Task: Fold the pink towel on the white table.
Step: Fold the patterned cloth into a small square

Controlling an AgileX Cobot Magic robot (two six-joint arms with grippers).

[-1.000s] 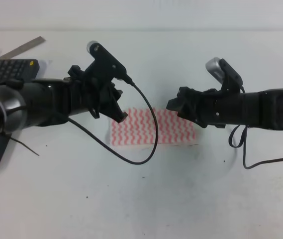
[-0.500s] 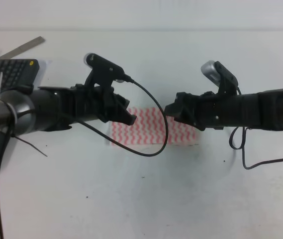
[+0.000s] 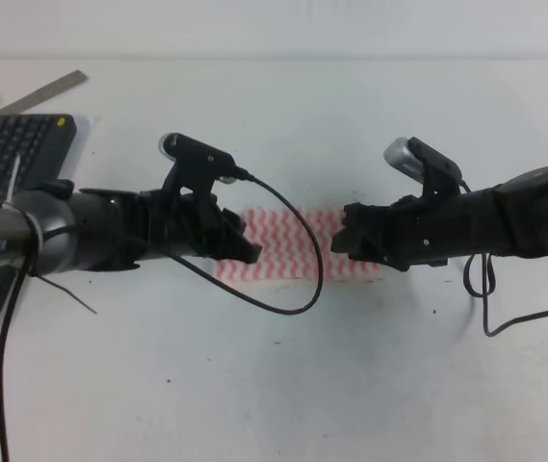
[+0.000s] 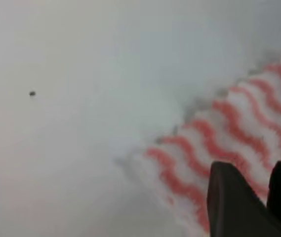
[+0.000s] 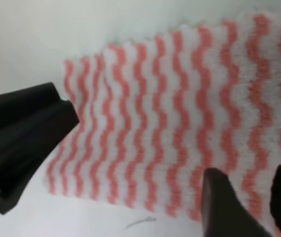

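The pink towel (image 3: 283,241) lies flat as a wide low rectangle in the middle of the white table (image 3: 274,385). My left gripper (image 3: 251,248) is low over its left end. In the left wrist view the gripper (image 4: 270,173) hangs over the towel's corner (image 4: 239,133), fingers close together and holding nothing. My right gripper (image 3: 343,236) is over the towel's right part. The right wrist view shows this gripper (image 5: 266,173) above the striped towel (image 5: 180,113), with only a thin slit between its fingers. The left arm's dark end (image 5: 21,133) shows at the towel's left end.
A dark grey keyboard (image 3: 13,144) lies at the far left, with a metal strip (image 3: 47,91) behind it. The left arm's black cable (image 3: 293,298) loops over the towel and onto the table in front. Another cable (image 3: 490,308) hangs under the right arm.
Both arms have come lower and closer to the towel. The left gripper moved right and down onto the towel's left end. The right gripper dropped toward its right part.
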